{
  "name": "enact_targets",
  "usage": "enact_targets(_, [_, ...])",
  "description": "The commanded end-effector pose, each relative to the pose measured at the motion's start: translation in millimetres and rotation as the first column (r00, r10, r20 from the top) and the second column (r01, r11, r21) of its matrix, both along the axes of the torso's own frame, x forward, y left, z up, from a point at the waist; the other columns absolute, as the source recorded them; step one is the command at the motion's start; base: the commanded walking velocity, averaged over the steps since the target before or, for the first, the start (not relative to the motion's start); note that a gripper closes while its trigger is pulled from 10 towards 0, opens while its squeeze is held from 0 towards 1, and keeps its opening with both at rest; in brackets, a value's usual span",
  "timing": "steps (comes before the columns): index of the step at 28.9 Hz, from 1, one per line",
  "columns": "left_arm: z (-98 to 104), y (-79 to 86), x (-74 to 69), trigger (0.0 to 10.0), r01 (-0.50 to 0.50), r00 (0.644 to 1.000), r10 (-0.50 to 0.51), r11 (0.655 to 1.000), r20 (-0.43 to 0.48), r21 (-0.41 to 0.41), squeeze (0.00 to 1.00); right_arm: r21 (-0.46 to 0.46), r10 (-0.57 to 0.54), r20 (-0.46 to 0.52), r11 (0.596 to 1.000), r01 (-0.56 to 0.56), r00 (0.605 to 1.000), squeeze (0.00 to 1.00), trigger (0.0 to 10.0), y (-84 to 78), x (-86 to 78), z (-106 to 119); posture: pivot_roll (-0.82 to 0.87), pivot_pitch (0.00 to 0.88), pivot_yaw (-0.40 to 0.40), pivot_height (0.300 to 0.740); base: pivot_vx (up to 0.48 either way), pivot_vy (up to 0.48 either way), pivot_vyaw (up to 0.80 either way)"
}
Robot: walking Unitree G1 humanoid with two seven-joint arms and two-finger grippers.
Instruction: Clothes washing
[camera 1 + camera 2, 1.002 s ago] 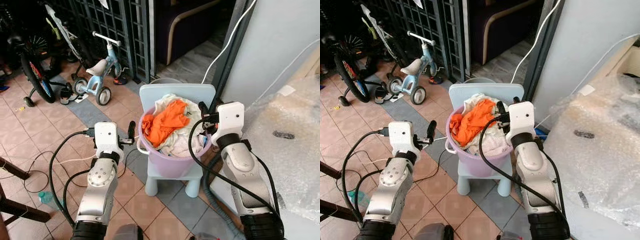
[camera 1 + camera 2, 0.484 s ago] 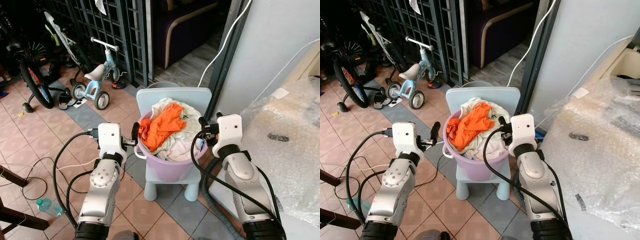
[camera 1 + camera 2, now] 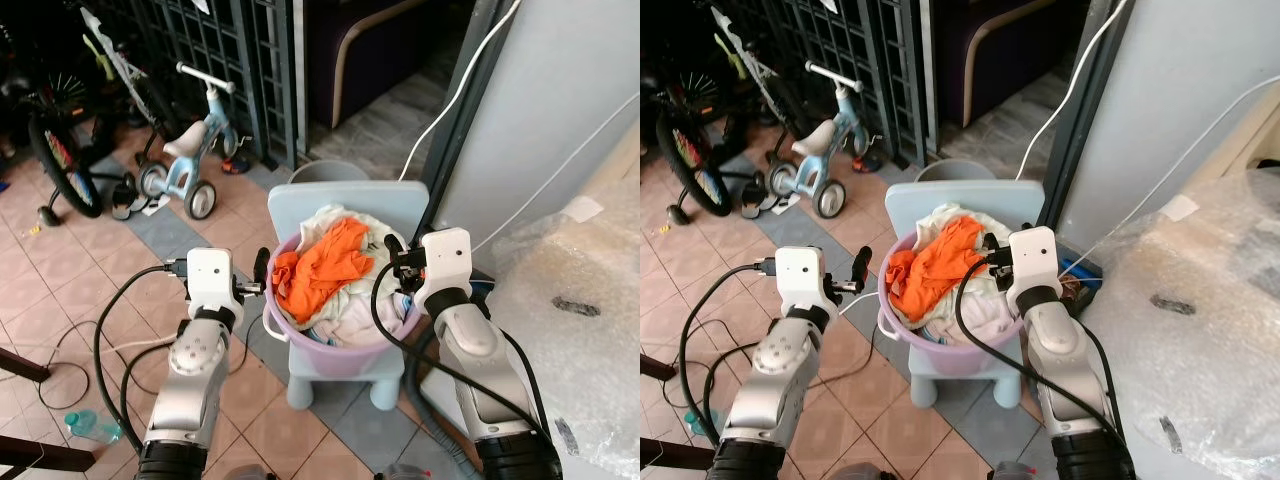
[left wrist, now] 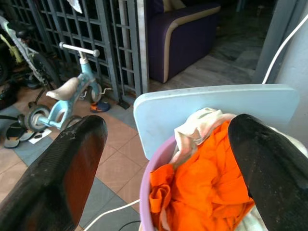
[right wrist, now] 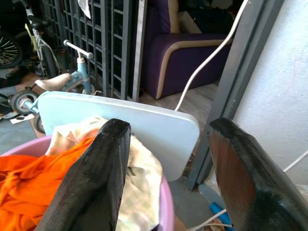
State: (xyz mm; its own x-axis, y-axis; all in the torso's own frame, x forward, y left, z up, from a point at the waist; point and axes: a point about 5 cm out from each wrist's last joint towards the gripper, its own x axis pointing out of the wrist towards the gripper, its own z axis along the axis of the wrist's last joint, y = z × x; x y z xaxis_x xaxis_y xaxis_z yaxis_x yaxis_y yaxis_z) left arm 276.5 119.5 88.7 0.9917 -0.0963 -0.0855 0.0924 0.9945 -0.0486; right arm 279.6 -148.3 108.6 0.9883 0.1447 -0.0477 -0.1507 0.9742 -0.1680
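The purple basin [image 3: 335, 335] of clothes is flanked by both open tools, left tool [image 3: 262, 272] and right tool [image 3: 398, 262], level with its rim.

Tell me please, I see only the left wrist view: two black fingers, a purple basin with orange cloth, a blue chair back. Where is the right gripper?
Observer: The right gripper is at the opposite rim of the purple basin, fingers open, holding nothing.
Operator: And my left one, does it touch the basin?
Observer: The left gripper is open at the basin's near-side rim, by its handle; contact I cannot confirm.
Operator: What does the basin stand on?
Observer: It sits on the seat of the small blue chair, which stands on the tiled floor.
Operator: Anything close at the right side?
Observer: A bulky thing wrapped in bubble plastic stands right beside the right arm.
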Motion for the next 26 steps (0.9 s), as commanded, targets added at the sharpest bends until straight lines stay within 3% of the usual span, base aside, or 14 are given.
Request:
enact_targets(1, [-1,1.1,-1.7,10.0,0.002,1.0,-0.002,1.0,-0.006,0.021,0.0,0.012,0.013,-0.004,1.0,-0.013,1.0,0.0,10.0,3.9,2.0,1,-0.01,0.032,0.029,0.74,0.0,0.0,0.0])
enact_targets(7, [-2,0.5,-3.4,10.0,-0.003,1.0,0.003,1.0,-0.014,0.02,0.0,-0.002,0.049,-0.012,0.999,-0.049,0.999,0.0,10.0,7.4,0.0,-1,-0.02,0.033,0.027,0.74,0.0,0.0,0.0])
enact_targets(15, [-1,4.4,-3.9,10.0,-0.02,0.999,0.021,0.999,-0.03,0.034,0.0,-0.034,0.127,-0.022,0.991,-0.128,0.992,0.0,10.0,13.6,-1.1,-3,0.02,0.063,0.016,0.74,0.0,0.0,0.8])
enact_targets(26, [-5,18.5,-31.7,10.0,-0.017,0.997,0.022,0.998,-0.076,0.061,0.0,-0.104,0.244,-0.105,0.961,-0.255,0.964,0.0,10.0,21.1,4.6,-16,0.07,0.152,0.025,0.74,0.378,0.0,0.07])
